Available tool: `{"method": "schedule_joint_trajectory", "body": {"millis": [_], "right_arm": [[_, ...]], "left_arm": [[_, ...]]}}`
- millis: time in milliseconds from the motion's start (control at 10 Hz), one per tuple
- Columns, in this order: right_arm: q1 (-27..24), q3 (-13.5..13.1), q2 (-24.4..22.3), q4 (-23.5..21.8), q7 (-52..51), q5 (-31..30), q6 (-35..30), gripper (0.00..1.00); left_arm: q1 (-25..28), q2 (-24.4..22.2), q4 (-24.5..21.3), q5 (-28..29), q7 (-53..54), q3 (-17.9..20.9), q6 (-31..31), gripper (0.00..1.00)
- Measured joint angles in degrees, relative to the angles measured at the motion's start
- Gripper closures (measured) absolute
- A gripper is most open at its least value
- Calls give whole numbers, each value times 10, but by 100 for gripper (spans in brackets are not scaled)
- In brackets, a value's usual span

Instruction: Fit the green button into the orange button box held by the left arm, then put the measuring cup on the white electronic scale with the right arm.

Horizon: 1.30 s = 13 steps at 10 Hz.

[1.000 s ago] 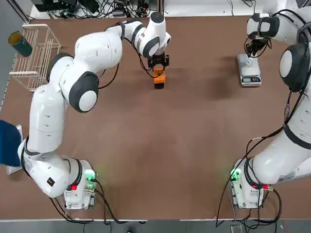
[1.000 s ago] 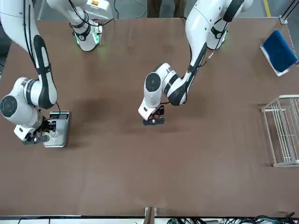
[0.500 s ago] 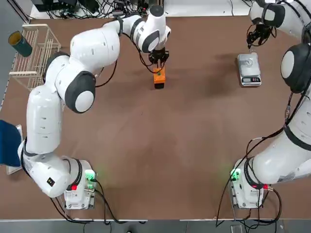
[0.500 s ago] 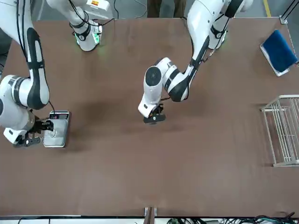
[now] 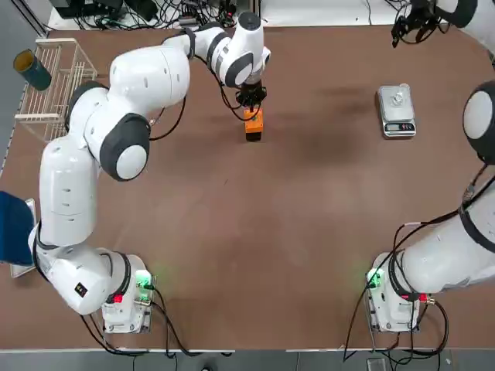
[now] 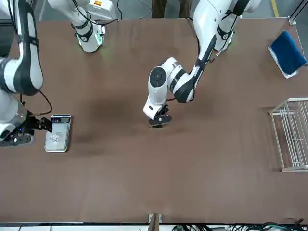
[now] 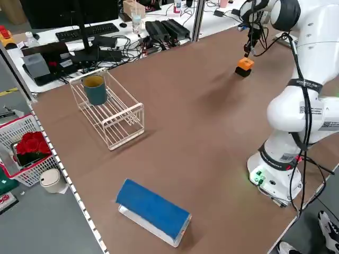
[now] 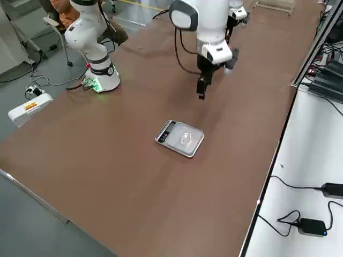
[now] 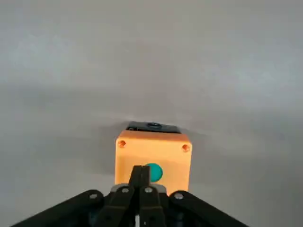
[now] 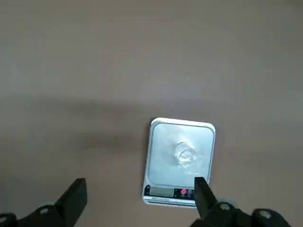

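- A wide brown table [image 5: 309, 216] carries the work; cables and desks crowd the space beyond its far edge, and a wire rack [image 5: 54, 85] holding a dark green cup [image 5: 31, 69] stands at the robot's left.
- The orange button box [image 5: 253, 124] sits on the table directly below the left gripper [image 5: 251, 99], and the left wrist view shows the green button [image 9: 152, 172] seated in the hole of its top face.
- The left gripper's fingers [image 9: 140, 182] are pressed together with nothing between them, their tips just above the button; this reads as a pinch drawn shut over a fitted part, perhaps to press or check it.
- The left arm reaches far across the table, its wrist bent so the gripper points straight down.
- The measuring cup [image 10: 185, 154] stands on the plate of the white electronic scale [image 10: 163, 142], below and ahead of the right gripper [image 10: 137, 201], which explains its empty, wide-spread fingers.
- The right arm is raised well clear of the scale, the gripper facing down at the far right of the table.
- By this layout both steps look complete.
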Motion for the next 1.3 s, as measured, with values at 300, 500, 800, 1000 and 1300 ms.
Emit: {"method": "schedule_joint_trajectory", "body": {"millis": [300,500,800,1000,1300], "right_arm": [[-15,45,-48,58,33,0,-98,0],[-29,70,-50,120,73,0,-149,0],[-58,100,-48,159,108,0,-172,0],[-80,116,-45,162,111,0,-173,0],[-103,152,-45,173,136,-2,-199,0]], "left_arm": [[-3,-1,-6,0,-16,-1,12,99],[-4,-1,-10,0,-19,-1,25,99],[-4,-1,-18,0,-20,0,45,99],[-3,-1,-20,0,-20,0,45,99],[-5,0,-23,0,-20,-1,45,99]]}}
